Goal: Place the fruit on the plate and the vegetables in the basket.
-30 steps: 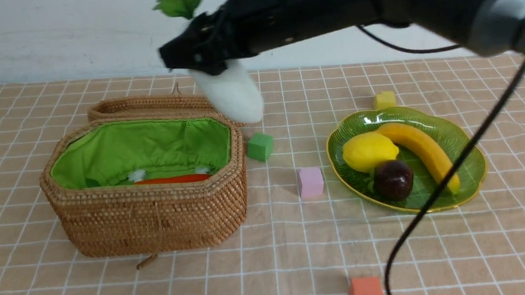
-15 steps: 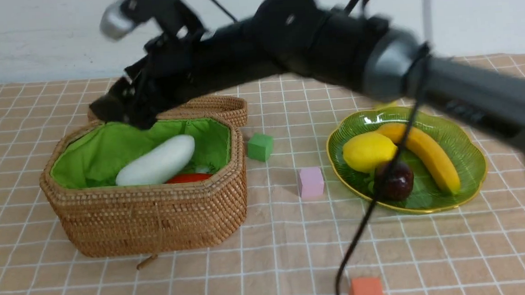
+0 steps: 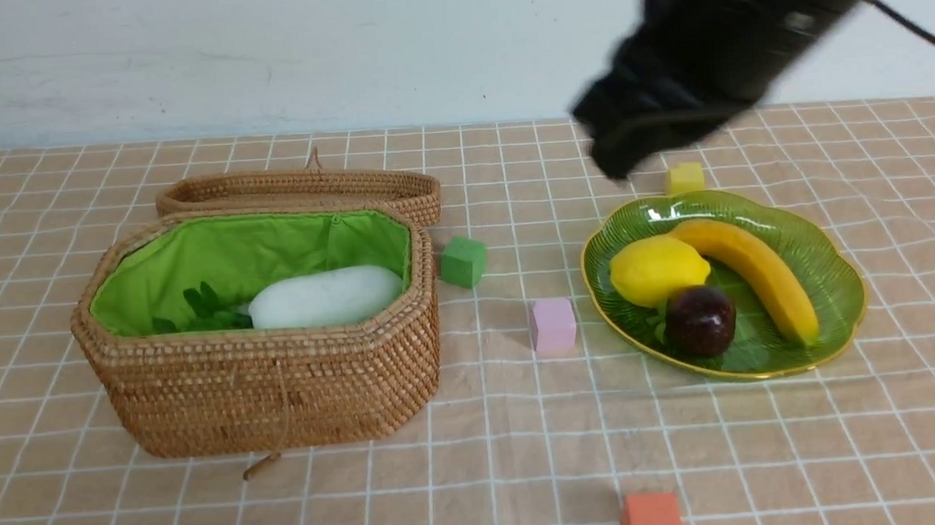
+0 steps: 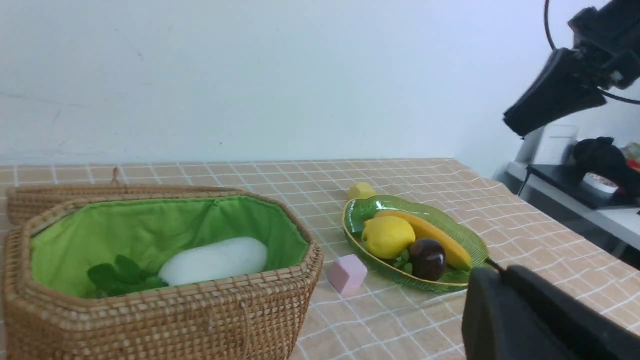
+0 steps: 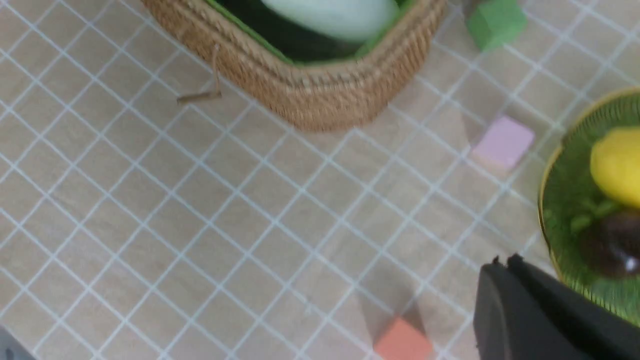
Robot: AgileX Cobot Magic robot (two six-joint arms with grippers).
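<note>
Checked cloth covers the bench; the radish [image 3: 325,297] lies lengthwise in the basket [image 3: 268,388], lower left of the right gripper [image 3: 615,152], pressed together, empty.

Bright even light, motion-blurred right arm [image 3: 714,44]
</note>
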